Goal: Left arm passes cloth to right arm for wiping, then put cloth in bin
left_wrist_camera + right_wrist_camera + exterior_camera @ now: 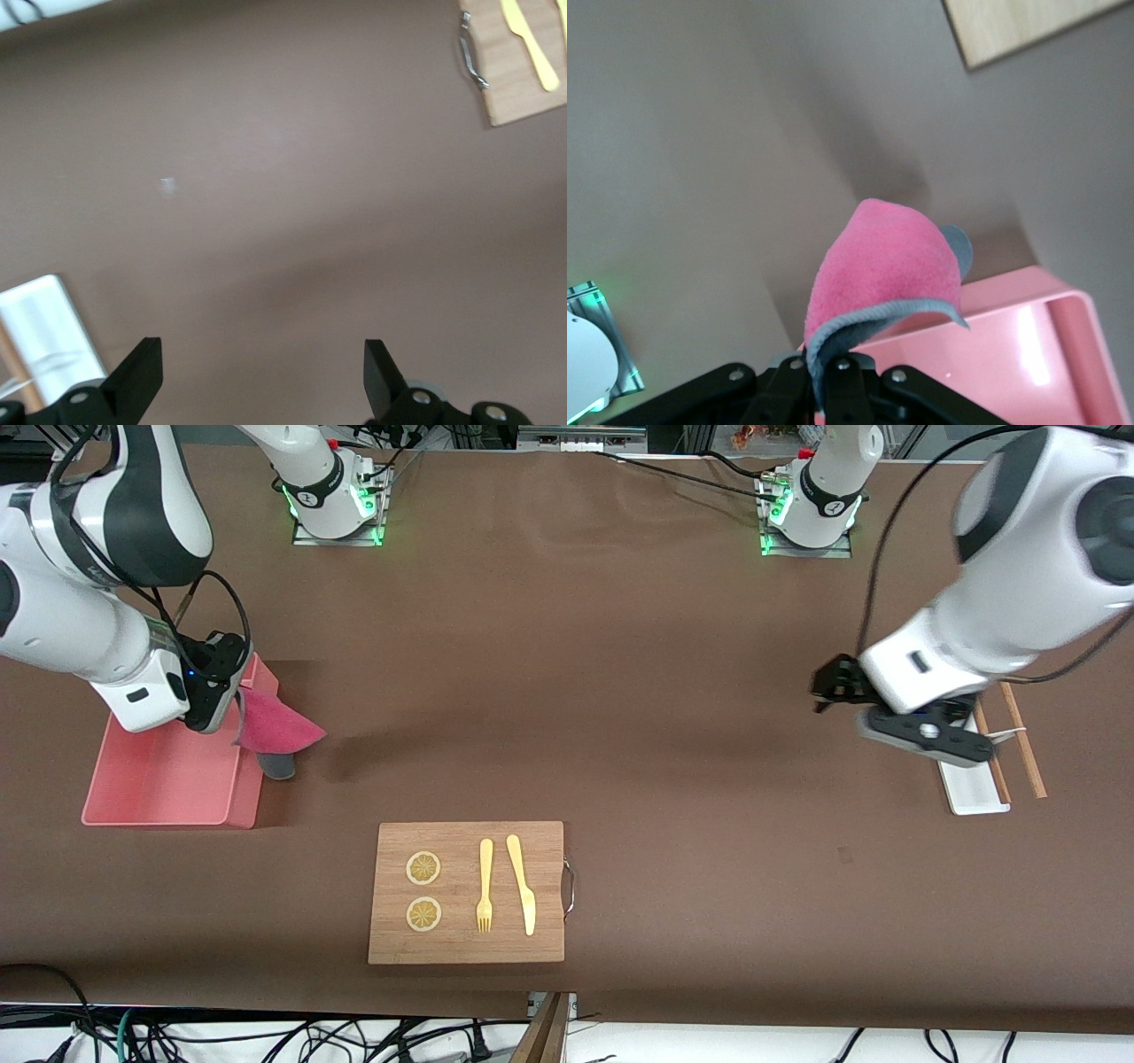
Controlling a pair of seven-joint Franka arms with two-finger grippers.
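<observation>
Right gripper (232,691): mine, at the end of the right arm, which bends down from its base to the bin (168,784) at the right arm's end of the table. It hangs over the bin's wall on the side toward the table's middle. Fingers pressed together on one edge of the cloth (275,726).

Cloth: pink face up, grey underside showing along the hem in the right wrist view (881,283). It hangs from my right gripper and flares out over the bin's rim and the table just beside it; its grey lower tip hangs well above the table.

Bin: pink, walls upright, interior bare where visible.

Left gripper (828,686): mine, at the left arm's end of the table, over bare table beside the white tray (974,788). The forearm slopes down from the elbow, wrist tilted toward the table's middle. Fingers (133,376) spread wide, holding nothing. This arm is moving.

Board (467,892): wooden, nearer the front camera, between the arms. It carries two lemon slices (423,868), a fork (485,886) and a knife (523,884).

Two sticks (1025,742): beside the tray.
</observation>
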